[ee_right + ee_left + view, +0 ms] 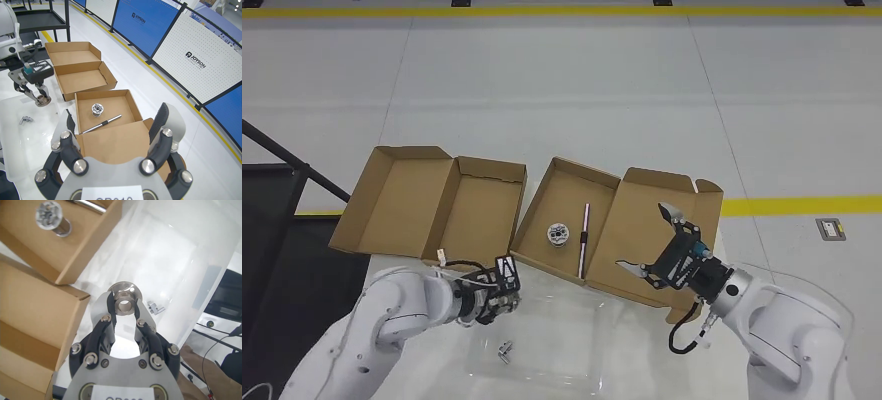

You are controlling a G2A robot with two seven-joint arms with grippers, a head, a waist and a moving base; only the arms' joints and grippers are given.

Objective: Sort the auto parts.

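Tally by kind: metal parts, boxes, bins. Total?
Metal parts: 4 (flange, bracket, hub, rod)
Boxes: 2 (empty box, filled box)
Bin: 1
Total: 7

A box corner (pixel 79 296) juts beside the left gripper (pixel 123 306) — bin floor (pixel 160 262) open beyond; bracket (pixel 156 309) nearby.

Right box (pixel 562 195): holds spool (pixel 559 234), rod (pixel 584 240) at spool's 3 o'clock.
Right pincer (pixel 643 237): spread, above box lid.
Bracket (pixel 506 350): in clear bin (pixel 572 340), 6 o'clock of left pincer (pixel 504 293).
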